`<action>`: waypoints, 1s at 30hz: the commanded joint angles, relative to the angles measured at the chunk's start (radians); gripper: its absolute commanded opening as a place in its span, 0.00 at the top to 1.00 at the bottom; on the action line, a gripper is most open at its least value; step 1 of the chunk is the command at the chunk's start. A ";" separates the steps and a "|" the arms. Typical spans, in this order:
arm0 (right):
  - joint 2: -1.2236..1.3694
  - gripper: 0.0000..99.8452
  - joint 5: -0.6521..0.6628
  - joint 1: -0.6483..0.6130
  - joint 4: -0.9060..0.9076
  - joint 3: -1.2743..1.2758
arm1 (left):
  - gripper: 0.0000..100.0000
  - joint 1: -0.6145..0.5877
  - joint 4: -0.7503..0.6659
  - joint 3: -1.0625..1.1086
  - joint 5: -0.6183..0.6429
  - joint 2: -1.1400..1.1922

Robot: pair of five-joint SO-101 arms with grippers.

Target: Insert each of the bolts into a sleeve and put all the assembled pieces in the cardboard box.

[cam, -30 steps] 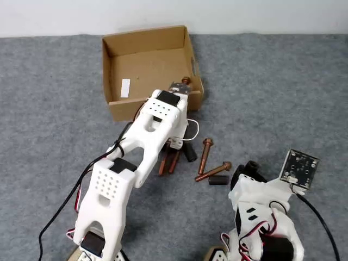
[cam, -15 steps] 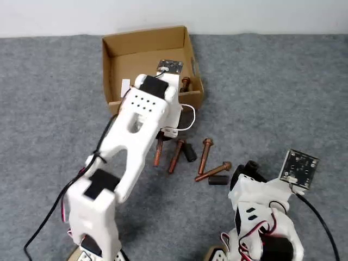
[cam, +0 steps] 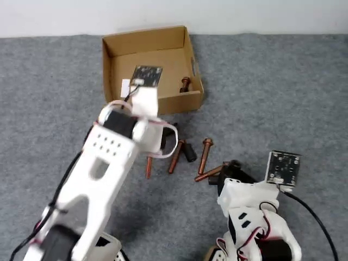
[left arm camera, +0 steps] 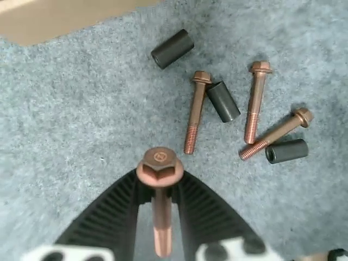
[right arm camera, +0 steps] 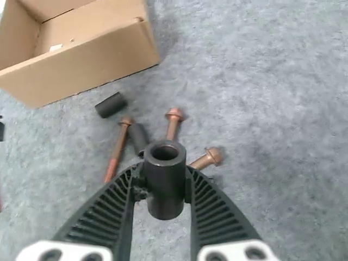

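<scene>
Left wrist view: hex-head copper bolt [left arm camera: 161,209] gripped.

The cardboard box [cam: 107,70] sits at the surface's [cam: 283,87] far edge. Bolts [cam: 205,156] and sleeves [cam: 188,152] lie before its near-right corner, with one bolt [cam: 185,84] inside that corner.

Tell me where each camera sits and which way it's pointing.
High view: fixed overhead, looking down on the cardboard box; left arm and right arm show.
Left wrist view: looks down at the carpet; left gripper holds a bolt.
Right wrist view: looks toward the box; right gripper holds a sleeve.
Both wrist views share the loose bolts.
</scene>
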 commanded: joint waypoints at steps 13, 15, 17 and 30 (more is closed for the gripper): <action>0.005 0.99 0.028 -0.160 -0.033 -0.014 | 1.00 -0.009 -0.548 0.677 0.005 -0.718; 0.007 0.99 0.028 -0.193 -0.033 -0.014 | 1.00 -0.009 -0.580 0.728 0.005 -0.784; 0.010 0.99 0.028 -0.229 -0.036 -0.009 | 1.00 -0.009 -0.588 0.773 0.005 -0.842; 0.018 0.99 0.106 -0.443 -0.054 0.005 | 0.99 -0.002 -0.566 1.033 -0.137 -1.373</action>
